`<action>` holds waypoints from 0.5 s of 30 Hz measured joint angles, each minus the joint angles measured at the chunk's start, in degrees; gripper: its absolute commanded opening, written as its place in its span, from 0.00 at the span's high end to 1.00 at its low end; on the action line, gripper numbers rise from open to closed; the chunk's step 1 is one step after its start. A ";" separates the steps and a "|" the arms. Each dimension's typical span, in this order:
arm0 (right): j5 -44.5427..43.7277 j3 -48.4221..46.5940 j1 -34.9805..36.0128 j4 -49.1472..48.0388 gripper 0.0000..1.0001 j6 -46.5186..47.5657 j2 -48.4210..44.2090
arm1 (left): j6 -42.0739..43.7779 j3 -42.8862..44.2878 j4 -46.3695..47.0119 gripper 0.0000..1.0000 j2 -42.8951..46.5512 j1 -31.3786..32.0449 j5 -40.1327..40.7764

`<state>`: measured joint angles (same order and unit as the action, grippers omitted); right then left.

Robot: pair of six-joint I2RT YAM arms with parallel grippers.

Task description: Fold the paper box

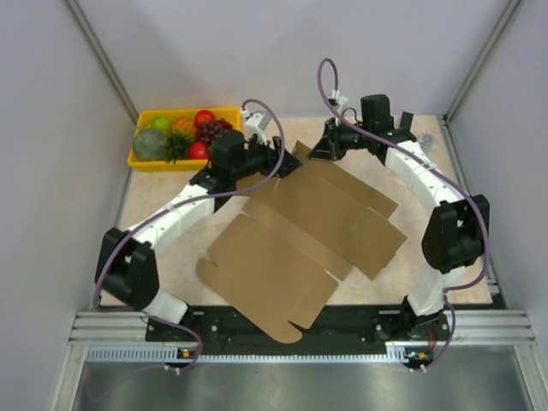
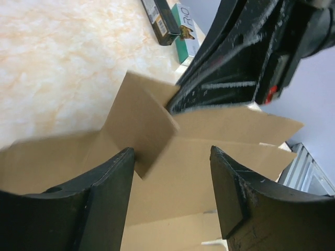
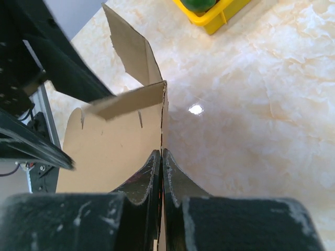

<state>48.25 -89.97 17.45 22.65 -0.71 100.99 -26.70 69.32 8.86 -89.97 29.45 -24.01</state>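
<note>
One paper box (image 1: pixel 300 231). One yellow tray (image 1: pixel 141 161) of fruit. Two left fingers (image 2: pixel 104 193), two right fingers (image 3: pixel 141 183). Two small packs (image 2: pixel 159 21) beyond the left fingers.

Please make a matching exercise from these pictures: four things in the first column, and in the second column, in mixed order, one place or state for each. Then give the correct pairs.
Column one
1. left gripper
2. right gripper
3. paper box
4. yellow tray

Column two
A. at the far left corner of the table, with fruit inside
B. shut on a cardboard edge
C. brown, mostly flat in the middle of the table
D. open, one finger on each side of a raised flap

Pairs: 1-D, 2-B, 3-C, 4-A
</note>
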 measured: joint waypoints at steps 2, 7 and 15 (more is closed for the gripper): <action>0.42 0.00 -0.26 -0.09 1.00 0.00 -0.22 | 0.44 -3.45 -1.29 0.38 5.09 -0.81 1.42; 1.22 0.00 -1.25 -0.37 1.00 0.00 -0.61 | 0.50 -13.31 -3.67 0.46 20.31 -5.53 5.75; 2.54 0.00 -2.05 -0.35 1.00 -0.24 -0.66 | 0.13 -27.08 -9.68 0.43 33.00 -8.52 13.77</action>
<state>50.78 -89.97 15.40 22.31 -0.95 100.33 -26.57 42.24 -0.82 -56.97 20.93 -10.24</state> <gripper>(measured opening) 0.008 0.577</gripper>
